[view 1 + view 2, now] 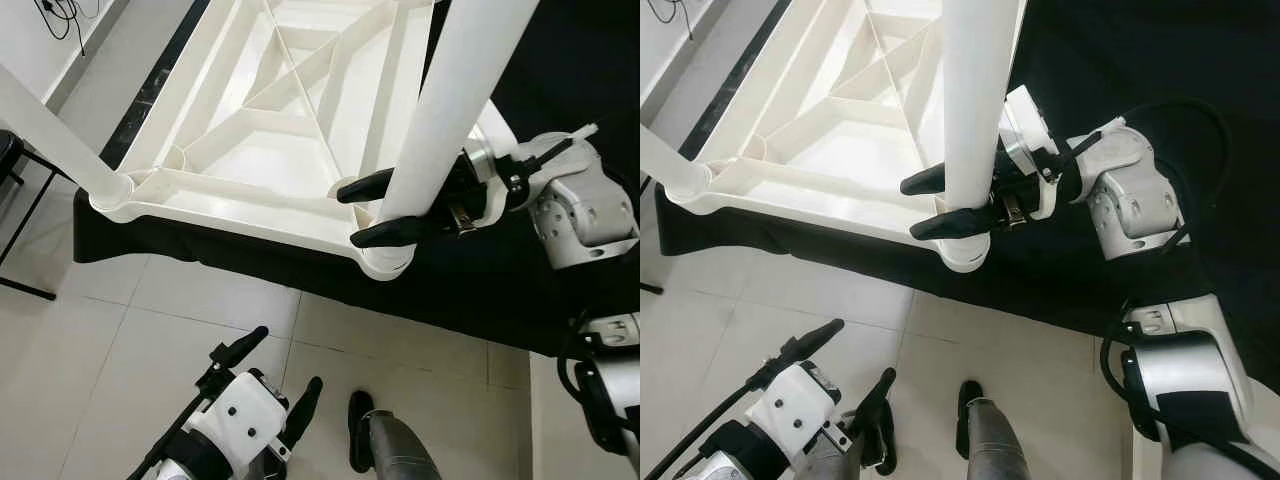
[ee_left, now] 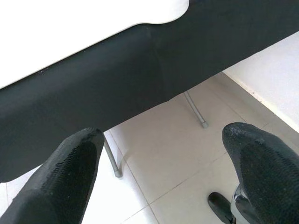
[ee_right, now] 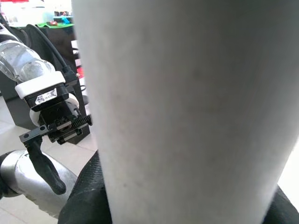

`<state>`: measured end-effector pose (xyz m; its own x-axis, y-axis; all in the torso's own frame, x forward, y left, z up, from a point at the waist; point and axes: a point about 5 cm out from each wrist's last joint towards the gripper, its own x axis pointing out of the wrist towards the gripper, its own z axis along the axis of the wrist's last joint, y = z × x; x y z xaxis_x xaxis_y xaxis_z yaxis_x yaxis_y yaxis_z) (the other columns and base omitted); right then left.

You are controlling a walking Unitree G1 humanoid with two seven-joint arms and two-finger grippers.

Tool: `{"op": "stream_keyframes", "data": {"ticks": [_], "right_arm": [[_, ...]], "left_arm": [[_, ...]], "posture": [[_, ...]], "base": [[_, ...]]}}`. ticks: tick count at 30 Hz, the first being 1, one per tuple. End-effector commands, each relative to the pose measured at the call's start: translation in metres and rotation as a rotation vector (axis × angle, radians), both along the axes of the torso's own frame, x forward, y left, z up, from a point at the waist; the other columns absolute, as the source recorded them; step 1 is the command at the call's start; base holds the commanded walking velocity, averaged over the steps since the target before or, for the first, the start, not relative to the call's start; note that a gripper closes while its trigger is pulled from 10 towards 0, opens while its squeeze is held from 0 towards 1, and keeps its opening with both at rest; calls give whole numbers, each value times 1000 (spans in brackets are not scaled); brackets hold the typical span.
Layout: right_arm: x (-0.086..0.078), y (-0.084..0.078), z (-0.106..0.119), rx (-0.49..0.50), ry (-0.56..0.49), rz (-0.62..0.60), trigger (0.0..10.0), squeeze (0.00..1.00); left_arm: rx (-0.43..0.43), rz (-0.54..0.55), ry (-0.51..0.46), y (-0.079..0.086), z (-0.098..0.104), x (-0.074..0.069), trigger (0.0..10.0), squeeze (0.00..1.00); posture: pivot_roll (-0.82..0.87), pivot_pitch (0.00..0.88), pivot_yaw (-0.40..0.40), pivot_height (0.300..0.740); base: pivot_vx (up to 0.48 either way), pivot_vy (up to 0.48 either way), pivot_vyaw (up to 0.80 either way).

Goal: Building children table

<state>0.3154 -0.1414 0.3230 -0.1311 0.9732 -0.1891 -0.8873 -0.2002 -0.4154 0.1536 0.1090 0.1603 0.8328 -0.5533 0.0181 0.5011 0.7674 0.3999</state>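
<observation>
Over on my far left there's one white table leg [image 1: 55,135] already sitting in the corner socket of the upturned white tabletop [image 1: 250,130], which lies ribs-up on a black cloth [image 1: 200,255] draped over the work surface, with its near edge running right along the cloth's front edge. Down below that, my left gripper [image 1: 275,375] is just hanging low over the pale floor tiles [image 1: 120,330], fingers spread well apart and holding nothing; from its wrist camera I can see both black fingertips [image 2: 70,163] wide of each other, with the cloth edge, a couple of thin metal legs [image 2: 196,112] and tile beyond them. Just right of that gripper there's a dark shoe and a grey leg [image 1: 385,450] on the floor. Moving along to the near right corner of the tabletop, the second leg [image 1: 450,110] stands up out of the corner socket [image 1: 385,262], tilted a bit toward my right. My right gripper [image 1: 375,210] is clamped around it low down, just above the socket, one black finger on each side of the tube and touching it. The right wrist view is basically a wall of white tube [image 3: 187,107] between the finger bases. Further right is my silver forearm [image 1: 1135,200] over the cloth.
</observation>
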Motion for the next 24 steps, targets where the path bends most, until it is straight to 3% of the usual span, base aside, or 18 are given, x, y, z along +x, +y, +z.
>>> {"op": "stream_keyframes", "data": {"ticks": [1,12,24], "right_arm": [[6,6,-26,-72,75,-25,10000,0],[18,14,-32,-61,52,-193,10000,0],[23,4,-33,-13,39,-398,10000,0]], "left_arm": [[9,2,18,0,-2,-3,10000,0],[6,2,17,-2,-3,-3,10000,0],[2,4,11,-4,-3,-1,10000,0]], "posture": [[120,459,22,740],[111,447,17,740],[94,445,6,740]], "base": [[0,0,0],[0,0,0],[0,0,0]]}}
